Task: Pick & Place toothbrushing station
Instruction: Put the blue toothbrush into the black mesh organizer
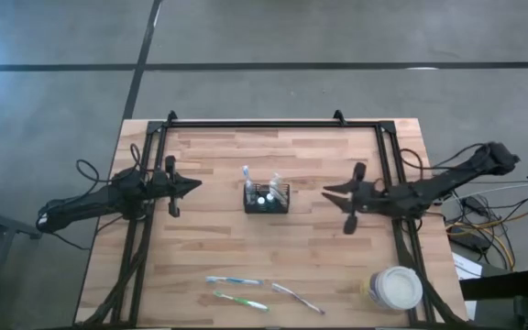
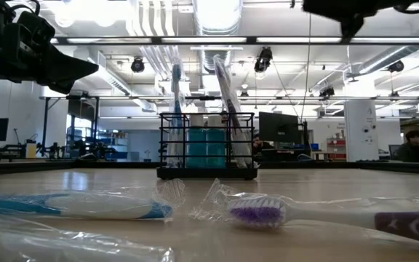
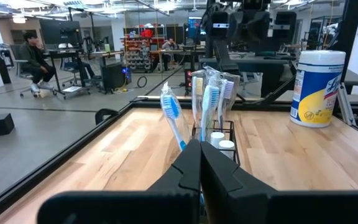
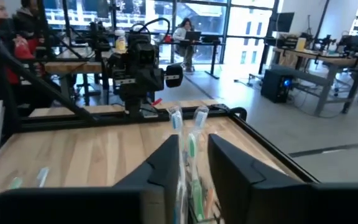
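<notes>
The black wire-mesh caddy (image 1: 266, 198) stands upright at the centre of the wooden table (image 1: 209, 247) in the high view, holding wrapped toothbrushes (image 3: 210, 99) upright and two white-capped tubes (image 1: 264, 198) inside it. Three further toothbrushes lie flat along the lower edge of the frame: a blue one (image 1: 233, 280), a green one (image 1: 241, 300) just below it, and a purple-white one (image 1: 298, 298) to their right, all well apart from the caddy. A large wipes canister with a white lid (image 1: 397, 287) sits at the lower right. The left gripper (image 1: 193, 185) is left of the caddy, clear of it, its fingers pressed together and empty. The right gripper (image 1: 330, 193) is right of the caddy, also clear of it; its fingers stand slightly apart with a narrow gap and nothing between them. Neither gripper touches the caddy.
</notes>
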{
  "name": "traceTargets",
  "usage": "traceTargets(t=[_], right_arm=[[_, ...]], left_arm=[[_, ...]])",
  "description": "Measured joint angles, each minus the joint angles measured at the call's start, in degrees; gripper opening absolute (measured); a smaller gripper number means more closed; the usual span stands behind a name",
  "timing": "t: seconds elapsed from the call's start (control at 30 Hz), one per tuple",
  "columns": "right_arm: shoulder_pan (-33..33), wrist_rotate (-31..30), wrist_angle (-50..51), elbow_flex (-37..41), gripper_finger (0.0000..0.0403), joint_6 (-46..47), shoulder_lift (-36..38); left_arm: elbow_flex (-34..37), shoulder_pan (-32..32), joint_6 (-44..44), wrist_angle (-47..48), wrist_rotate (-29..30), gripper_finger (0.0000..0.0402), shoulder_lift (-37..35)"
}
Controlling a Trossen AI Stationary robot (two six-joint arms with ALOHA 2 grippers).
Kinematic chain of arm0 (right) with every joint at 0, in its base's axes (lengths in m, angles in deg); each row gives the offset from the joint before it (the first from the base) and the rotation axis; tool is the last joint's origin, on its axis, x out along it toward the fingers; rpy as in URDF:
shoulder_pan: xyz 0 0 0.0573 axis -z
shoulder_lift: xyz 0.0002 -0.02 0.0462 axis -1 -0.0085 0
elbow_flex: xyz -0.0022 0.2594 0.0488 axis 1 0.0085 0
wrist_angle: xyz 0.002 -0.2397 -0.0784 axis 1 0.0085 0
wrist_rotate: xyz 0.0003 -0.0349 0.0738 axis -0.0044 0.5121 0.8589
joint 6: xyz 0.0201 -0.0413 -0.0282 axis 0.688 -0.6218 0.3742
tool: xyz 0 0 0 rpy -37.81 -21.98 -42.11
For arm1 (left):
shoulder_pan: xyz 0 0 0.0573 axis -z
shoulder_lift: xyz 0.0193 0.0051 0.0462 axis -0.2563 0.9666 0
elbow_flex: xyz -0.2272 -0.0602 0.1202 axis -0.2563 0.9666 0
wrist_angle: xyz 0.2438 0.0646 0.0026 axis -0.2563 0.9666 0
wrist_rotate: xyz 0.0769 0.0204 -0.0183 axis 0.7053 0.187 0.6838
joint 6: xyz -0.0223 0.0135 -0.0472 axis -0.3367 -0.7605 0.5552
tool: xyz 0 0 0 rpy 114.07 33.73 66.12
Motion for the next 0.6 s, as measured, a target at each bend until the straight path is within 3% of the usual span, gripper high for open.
traceTargets(t=[0.17,0.6], right_arm=[[-3.47,-1.50,1.84,3.33,0.0014,-1.52,7.93],[-3.63,-1.22,-3.14,20.16,0.0008,-2.30,31.88]], left_arm=[[0.00,0.00,0.23,0.00,-0.11,0.0003,0.00],[0.00,0.00,-0.08,0.00,-0.15,0.0003,0.00]])
